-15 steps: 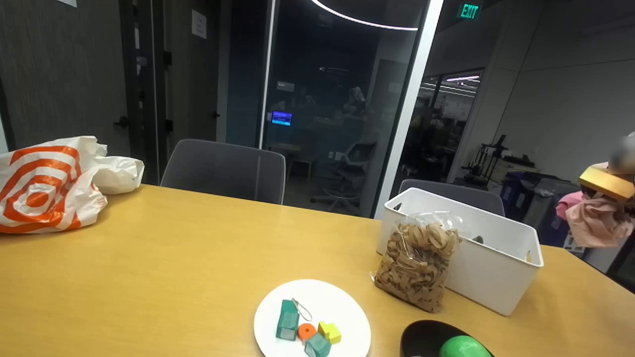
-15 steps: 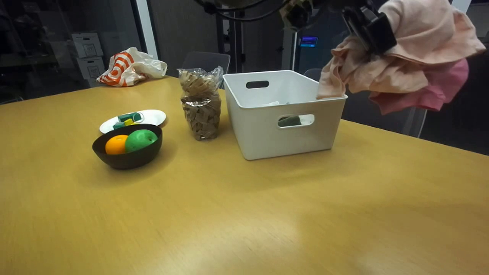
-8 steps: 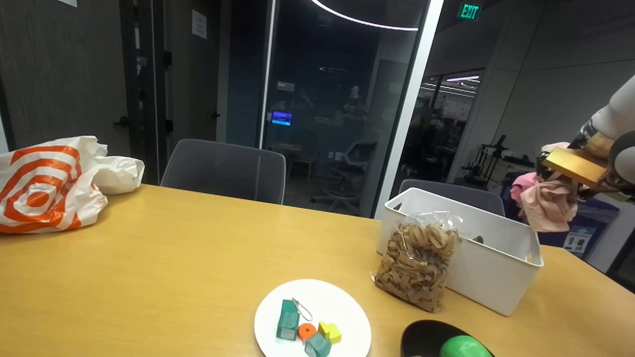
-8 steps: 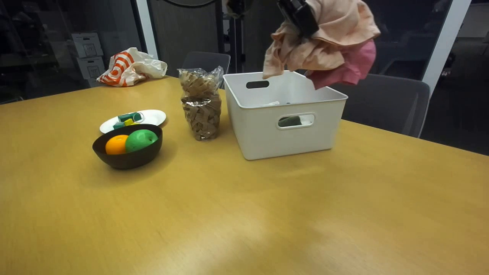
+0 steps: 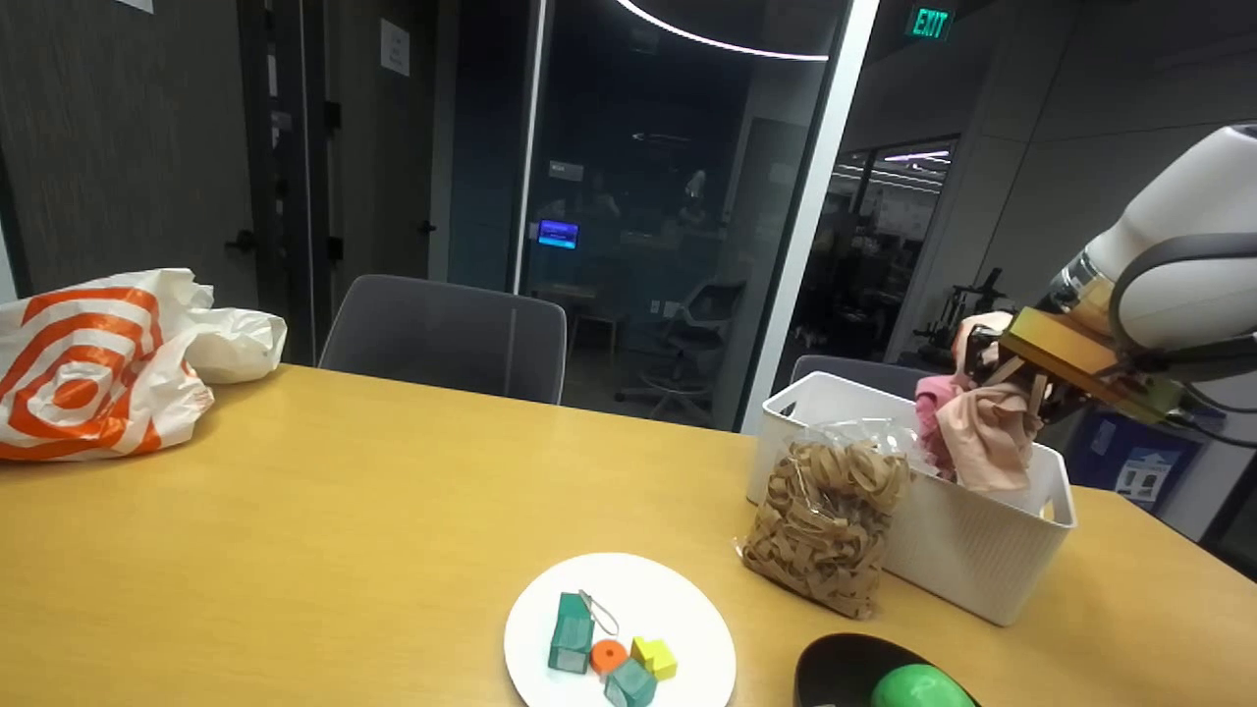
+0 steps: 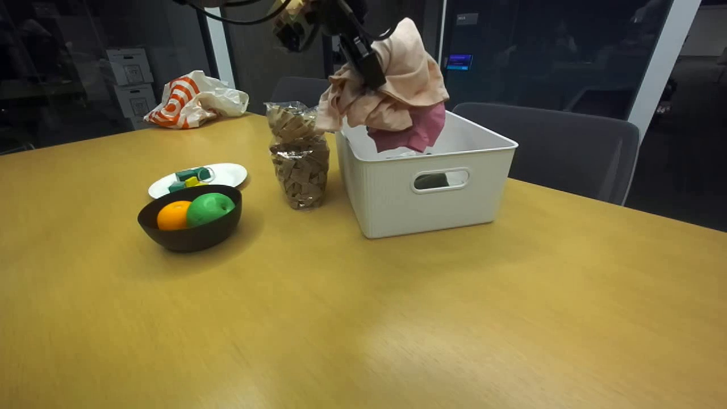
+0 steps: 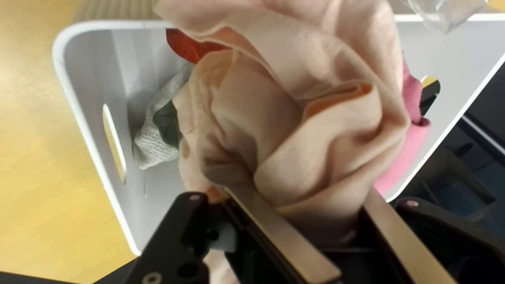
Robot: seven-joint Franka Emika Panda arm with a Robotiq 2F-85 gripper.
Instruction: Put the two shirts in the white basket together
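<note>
A yellow table (image 6: 363, 318) stands before dark glass walls (image 5: 638, 118); on it are a black bowl (image 6: 196, 237) with an orange fruit (image 6: 173, 216) and a green fruit (image 6: 209, 209), a white plate (image 5: 673, 604) and, beside the white basket (image 6: 431, 213), a clear bag of brown strips (image 6: 301, 170); over the basket's opening the gripper (image 7: 302, 192) is clenched on the peach shirt (image 6: 416, 76), and the pink shirt (image 6: 413, 133) hangs bunched beneath it; how deep they reach I cannot tell.

The white arm (image 5: 1174, 211) slants down from the right in an exterior view, its jaws clamped.
</note>
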